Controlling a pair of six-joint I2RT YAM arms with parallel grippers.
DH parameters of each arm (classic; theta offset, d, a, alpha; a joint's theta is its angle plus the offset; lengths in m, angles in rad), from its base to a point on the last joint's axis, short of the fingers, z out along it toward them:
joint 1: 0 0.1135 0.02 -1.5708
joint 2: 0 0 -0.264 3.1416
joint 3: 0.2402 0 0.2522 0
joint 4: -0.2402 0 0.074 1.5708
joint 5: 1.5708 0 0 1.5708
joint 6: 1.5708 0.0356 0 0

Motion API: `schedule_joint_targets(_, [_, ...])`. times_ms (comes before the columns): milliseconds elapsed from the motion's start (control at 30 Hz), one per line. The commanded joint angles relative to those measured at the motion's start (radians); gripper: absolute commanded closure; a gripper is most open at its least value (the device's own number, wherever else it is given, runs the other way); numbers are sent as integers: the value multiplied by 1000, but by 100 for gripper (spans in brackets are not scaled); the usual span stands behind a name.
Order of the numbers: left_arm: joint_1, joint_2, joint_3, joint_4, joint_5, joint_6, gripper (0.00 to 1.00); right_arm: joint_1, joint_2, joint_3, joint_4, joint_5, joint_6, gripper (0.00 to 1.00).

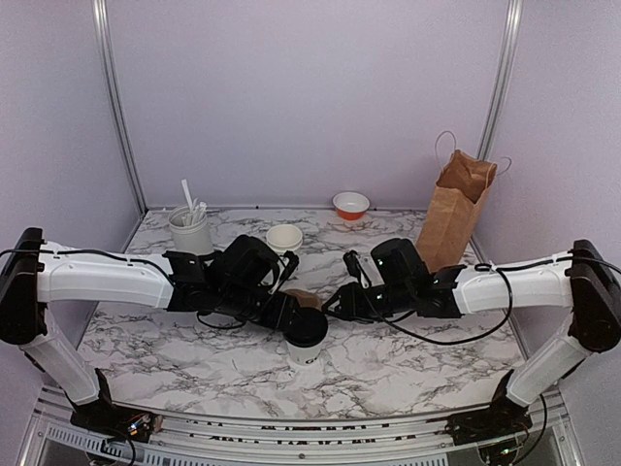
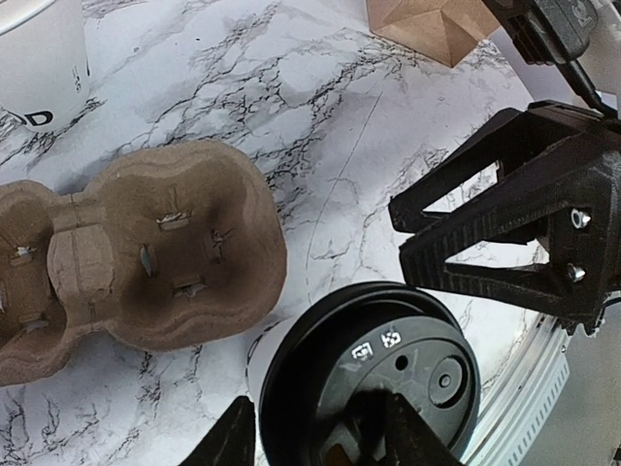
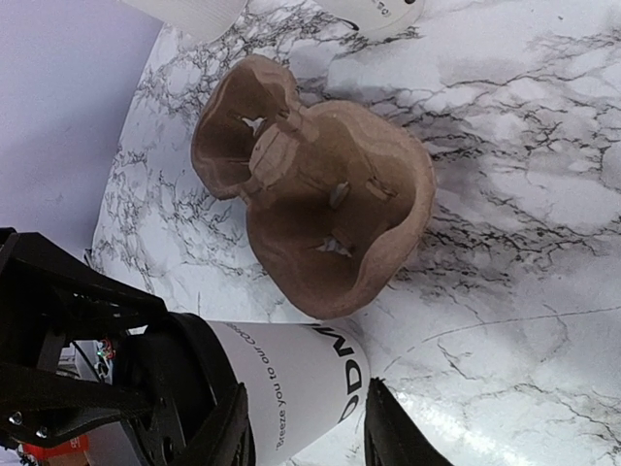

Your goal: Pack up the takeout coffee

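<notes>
Nearest, takeout coffee (image 1: 307, 335) between left end effector (image 2: 315, 433) and right end effector (image 3: 306, 432), grips unclear; keep upright, seat squarely in cup carrier (image 2: 146, 252).

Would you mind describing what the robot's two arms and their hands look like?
The left arm and right arm have white shells, black joints and loose black cables. The left hand and right hand are black plastic; their trussed triangular fingers have ribbed faces and silver screws. I see no markings.

Takeout coffee (image 1: 304, 351) is showing white, lid (image 2: 369, 379) black, lettering dark; counter (image 1: 408, 359) showing grey-veined white marble; cup carrier (image 2: 146, 252), paper bag (image 1: 451, 218) looking brown; far bowl (image 1: 350, 205) maybe orange.
</notes>
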Motion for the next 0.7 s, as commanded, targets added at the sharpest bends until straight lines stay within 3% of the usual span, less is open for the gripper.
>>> schedule_joint_targets(0, [4, 28, 14, -25, 11, 14, 55, 0, 15, 25, 27, -38, -15, 62])
schedule_joint_targets(300, [4, 36, 14, -24, 15, 16, 55, -1, -54, 12, 36, 20, -17, 60])
schedule_joint_targets(667, [4, 40, 12, -23, 18, 16, 55, 8, -23, 6, 24, -23, -34, 60])
